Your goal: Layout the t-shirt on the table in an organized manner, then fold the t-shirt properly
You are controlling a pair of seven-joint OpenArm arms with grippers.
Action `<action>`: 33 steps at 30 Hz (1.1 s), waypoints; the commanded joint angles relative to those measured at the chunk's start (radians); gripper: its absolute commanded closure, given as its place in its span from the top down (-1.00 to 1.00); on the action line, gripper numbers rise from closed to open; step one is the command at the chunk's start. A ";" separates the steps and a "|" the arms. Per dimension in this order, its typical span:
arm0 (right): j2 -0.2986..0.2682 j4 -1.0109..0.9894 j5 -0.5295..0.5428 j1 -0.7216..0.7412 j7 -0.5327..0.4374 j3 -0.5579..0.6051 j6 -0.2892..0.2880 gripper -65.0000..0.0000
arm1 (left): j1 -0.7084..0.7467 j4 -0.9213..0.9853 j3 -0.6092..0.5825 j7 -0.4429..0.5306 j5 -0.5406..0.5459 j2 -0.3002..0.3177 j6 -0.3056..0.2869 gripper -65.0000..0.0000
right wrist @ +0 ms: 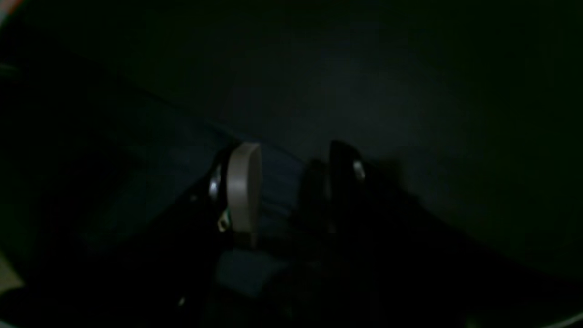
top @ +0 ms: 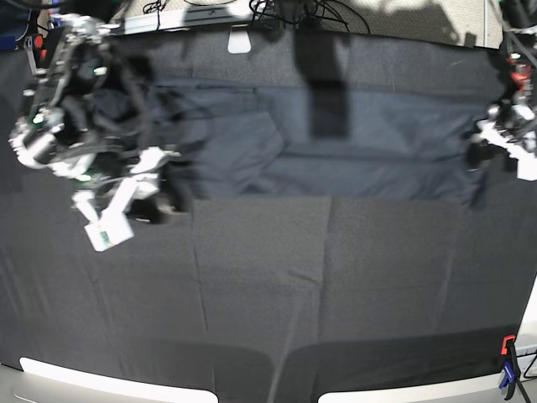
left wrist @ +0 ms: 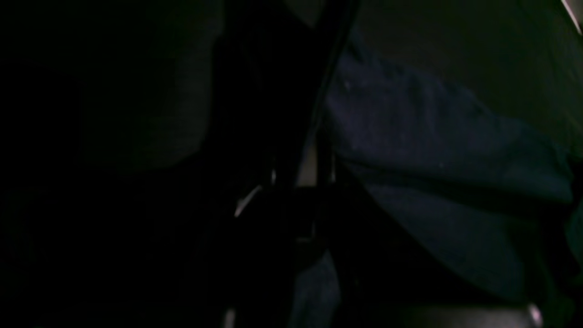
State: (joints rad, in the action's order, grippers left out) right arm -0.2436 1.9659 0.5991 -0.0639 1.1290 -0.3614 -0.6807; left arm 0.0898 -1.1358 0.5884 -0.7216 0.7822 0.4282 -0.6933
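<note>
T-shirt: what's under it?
The t-shirt lies spread on the table, whose black cloth shows all around it. Whatever sits directly beneath the shirt is covered and cannot be seen.

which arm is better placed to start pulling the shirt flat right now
Probably the left. In its wrist view the left gripper looks pinched shut on the t-shirt edge, at the base view's right. The right gripper sits at the shirt's other end with jaws apart, gripping nothing yet.

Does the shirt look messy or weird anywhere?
Yes. The dark navy cotton t-shirt lies stretched across the far side of the black fabric table, still wrinkled, with rumpled folds bunched left of its middle.
</note>
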 commanded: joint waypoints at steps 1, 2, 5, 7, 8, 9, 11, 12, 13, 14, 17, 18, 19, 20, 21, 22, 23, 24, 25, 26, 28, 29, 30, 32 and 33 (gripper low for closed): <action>-0.024 0.020 0.021 0.015 -0.010 -0.013 -0.017 -0.27 | -0.010 -0.030 0.022 0.026 0.009 0.037 -0.005 -1.00; -0.037 0.020 0.022 0.015 -0.010 -0.026 -0.017 -0.27 | -0.009 -0.044 0.032 0.021 0.005 0.040 -0.005 -1.00; -0.070 0.020 0.022 0.013 -0.010 -0.071 -0.017 -0.27 | -0.003 -0.113 0.058 -0.036 0.010 0.037 -0.005 -1.00; -0.084 0.020 0.027 0.013 -0.011 -0.108 -0.017 -0.27 | 0.004 -0.172 0.060 -0.108 0.050 0.036 -0.005 -1.00; -0.090 0.020 0.035 0.013 -0.011 -0.128 -0.017 -0.27 | 0.012 -0.207 0.060 -0.142 0.090 0.034 -0.005 -1.00; -0.094 0.020 0.045 0.013 -0.011 -0.147 -0.017 -0.27 | 0.023 -0.241 0.059 -0.175 0.134 0.031 -0.005 -1.00; -0.101 0.020 0.075 0.013 -0.011 -0.179 -0.017 -0.27 | 0.050 -0.320 0.059 -0.249 0.235 0.014 -0.005 -1.00; -0.101 0.020 0.084 0.013 -0.011 -0.193 -0.017 -0.27 | 0.063 -0.367 0.059 -0.285 0.278 -0.003 -0.005 -1.00; -0.102 0.020 0.091 0.013 -0.011 -0.204 -0.017 -0.27 | 0.076 -0.418 0.059 -0.313 0.304 -0.028 -0.005 -1.00; -0.104 0.020 0.092 0.013 -0.011 -0.210 -0.017 -0.27 | 0.086 -0.473 0.058 -0.336 0.314 -0.060 0.012 -1.00; -0.103 0.020 0.092 0.014 -0.014 -0.223 -0.017 -0.27 | 0.113 -0.637 0.050 -0.387 0.354 -0.177 0.047 -1.00; -0.103 0.020 0.089 0.014 -0.014 -0.223 -0.017 -0.27 | 0.120 -0.684 0.035 -0.386 0.356 -0.214 0.063 -1.00; -0.103 0.020 0.090 0.014 -0.014 -0.223 -0.017 -0.27 | 0.127 -0.726 0.010 -0.373 0.352 -0.244 0.074 -1.00; -0.103 0.020 0.089 0.014 -0.013 -0.223 -0.017 -0.27 | 0.131 -0.760 -0.023 -0.362 0.339 -0.271 0.082 -1.00; -0.103 0.020 0.090 0.014 -0.013 -0.223 -0.017 -0.27 | 0.135 -0.784 -0.063 -0.357 0.317 -0.296 0.082 -1.00; -0.103 0.020 0.089 0.014 -0.013 -0.223 -0.017 -0.27 | 0.139 -0.801 -0.108 -0.354 0.288 -0.316 0.081 -1.00; -0.103 0.020 0.089 0.013 -0.013 -0.223 -0.017 -0.27 | 0.143 -0.809 -0.156 -0.351 0.264 -0.333 0.082 -1.00; -0.103 0.020 0.089 0.013 -0.011 -0.223 -0.017 -0.27 | 0.146 -0.809 -0.204 -0.347 0.246 -0.348 0.092 -1.00; -0.103 0.020 0.089 0.013 -0.011 -0.223 -0.017 -0.27 | 0.146 -0.809 -0.250 -0.342 0.221 -0.362 0.111 -1.00; -0.103 0.020 0.089 0.013 -0.011 -0.223 -0.017 -0.27 | 0.146 -0.809 -0.293 -0.333 0.189 -0.375 0.127 -1.00; -0.103 0.020 0.089 0.013 -0.011 -0.223 -0.017 -0.27 | 0.146 -0.809 -0.369 -0.303 0.124 -0.395 0.157 -1.00; -0.103 0.020 0.089 0.013 -0.011 -0.223 -0.017 -0.27 | 0.145 -0.808 -0.403 -0.286 0.095 -0.401 0.172 -1.00; -0.103 0.020 0.089 0.013 -0.011 -0.223 -0.017 -0.27 | 0.145 -0.808 -0.435 -0.270 0.072 -0.404 0.189 -1.00; -0.103 0.020 0.089 0.013 -0.011 -0.223 -0.017 -0.27 | 0.145 -0.808 -0.492 -0.245 0.025 -0.403 0.220 -1.00; -0.103 0.020 0.089 0.013 -0.011 -0.223 -0.017 -0.27 | 0.145 -0.808 -0.518 -0.236 0.000 -0.403 0.235 -1.00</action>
State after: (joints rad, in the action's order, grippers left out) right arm -0.3298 1.9667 0.6750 -0.0639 1.1286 -0.5789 -0.6815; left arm 0.2436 -1.9251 0.0708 -0.9821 0.7525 0.0280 -0.4480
